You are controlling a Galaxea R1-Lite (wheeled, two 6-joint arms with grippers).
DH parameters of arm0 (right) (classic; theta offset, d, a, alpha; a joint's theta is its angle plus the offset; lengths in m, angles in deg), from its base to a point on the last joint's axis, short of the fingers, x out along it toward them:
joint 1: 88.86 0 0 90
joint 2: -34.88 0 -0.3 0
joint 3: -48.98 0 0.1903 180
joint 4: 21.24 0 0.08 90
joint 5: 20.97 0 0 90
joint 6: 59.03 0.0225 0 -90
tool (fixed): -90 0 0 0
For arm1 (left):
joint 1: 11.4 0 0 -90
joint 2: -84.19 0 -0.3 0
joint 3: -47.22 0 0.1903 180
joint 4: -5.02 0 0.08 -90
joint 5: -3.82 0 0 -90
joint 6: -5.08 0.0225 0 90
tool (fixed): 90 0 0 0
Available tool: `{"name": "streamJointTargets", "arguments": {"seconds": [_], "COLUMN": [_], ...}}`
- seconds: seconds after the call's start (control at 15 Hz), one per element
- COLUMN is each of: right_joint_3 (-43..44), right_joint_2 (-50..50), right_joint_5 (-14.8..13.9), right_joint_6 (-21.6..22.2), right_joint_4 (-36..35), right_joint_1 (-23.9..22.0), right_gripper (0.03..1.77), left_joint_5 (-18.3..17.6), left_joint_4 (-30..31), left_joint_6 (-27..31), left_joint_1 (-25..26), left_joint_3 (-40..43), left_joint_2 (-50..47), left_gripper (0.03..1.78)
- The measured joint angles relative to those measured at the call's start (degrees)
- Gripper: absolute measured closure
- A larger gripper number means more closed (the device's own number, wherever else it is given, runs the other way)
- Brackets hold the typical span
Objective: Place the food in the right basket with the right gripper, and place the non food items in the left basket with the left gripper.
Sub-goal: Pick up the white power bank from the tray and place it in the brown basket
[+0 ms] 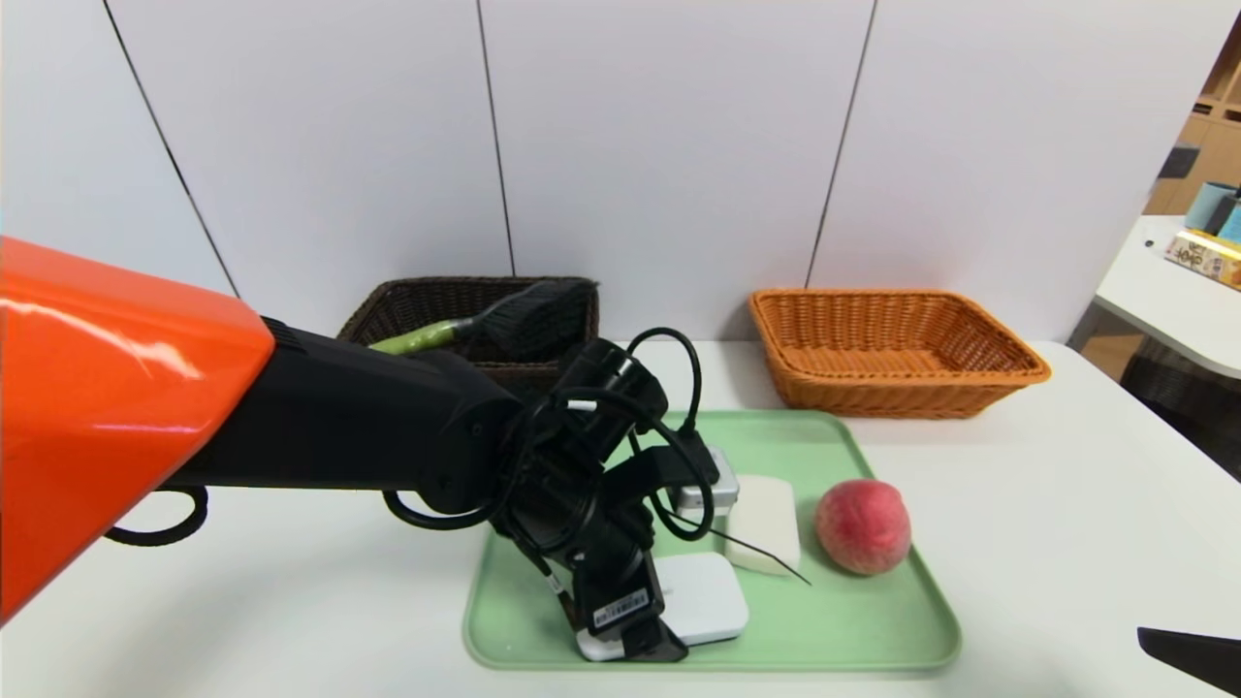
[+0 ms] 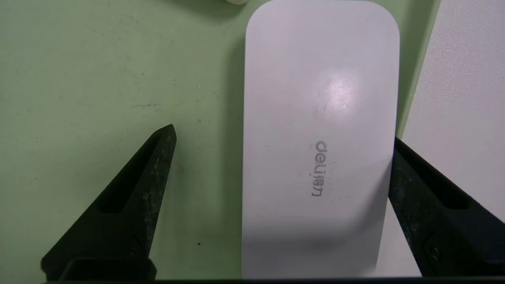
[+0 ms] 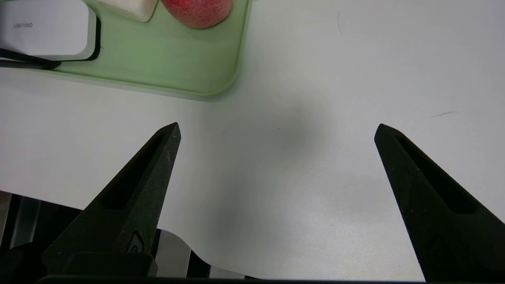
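The peach [image 1: 863, 526] lies at the right of the green tray [image 1: 853, 620], beside a small white bar [image 1: 764, 522]. A flat white box [image 1: 703, 596] sits at the tray's front left. My left gripper [image 2: 282, 136] hangs low over this box [image 2: 319, 98], open: one finger stands at the box's long edge, the other apart over bare tray. The green-handled brush [image 1: 485, 330] lies in the dark brown left basket [image 1: 388, 305]. The orange right basket [image 1: 892, 349] holds nothing I can see. My right gripper [image 3: 276, 128] is open over bare table at the front right.
A small silver-grey box [image 1: 706, 490] stands on the tray behind my left wrist, partly hidden by cables. Both baskets stand against the white back wall. Another white table [image 1: 1173, 291] is at the far right. The table's front edge runs just under my right gripper.
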Motion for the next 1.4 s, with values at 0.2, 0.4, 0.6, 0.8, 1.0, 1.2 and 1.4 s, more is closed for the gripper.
{"name": "streamJointTargets", "arguments": {"seconds": [0.2, 0.4, 0.6, 0.8, 1.0, 1.2, 1.4], "right_joint_3": [-0.01, -0.04, -0.04, -0.04, 0.00, 0.00, -0.01], "right_joint_2": [0.09, 0.15, 0.20, 0.28, 0.30, 0.50, 0.69], "right_joint_5": [0.02, -0.01, -0.06, -0.06, -0.06, -0.09, -0.09], "right_joint_6": [-0.02, -0.05, -0.02, -0.05, 0.00, -0.02, 0.02], "right_joint_4": [0.00, -0.02, -0.02, -0.05, -0.05, -0.02, 0.15], "right_joint_1": [0.00, 0.02, 0.00, 0.00, 0.00, 0.00, 0.00], "right_gripper": [0.10, 0.10, 0.10, 0.10, 0.10, 0.10, 0.10], "left_joint_5": [0.02, 0.05, 0.05, 0.02, 0.09, 0.20, 0.27], "left_joint_4": [0.20, 0.33, 0.35, 0.29, 0.24, 0.20, 0.20], "left_joint_6": [-0.20, -0.28, -0.26, -0.23, -0.26, -0.23, -0.17], "left_joint_1": [0.02, 0.02, 0.07, 0.11, 0.13, 0.13, 0.16], "left_joint_3": [-0.01, -0.04, -0.06, -0.06, -0.06, -0.04, -0.15], "left_joint_2": [0.48, 0.77, 0.80, 0.79, 0.63, 0.27, -0.99], "left_gripper": [0.12, 0.12, 0.12, 0.60, 0.78, 0.78, 0.78]}}
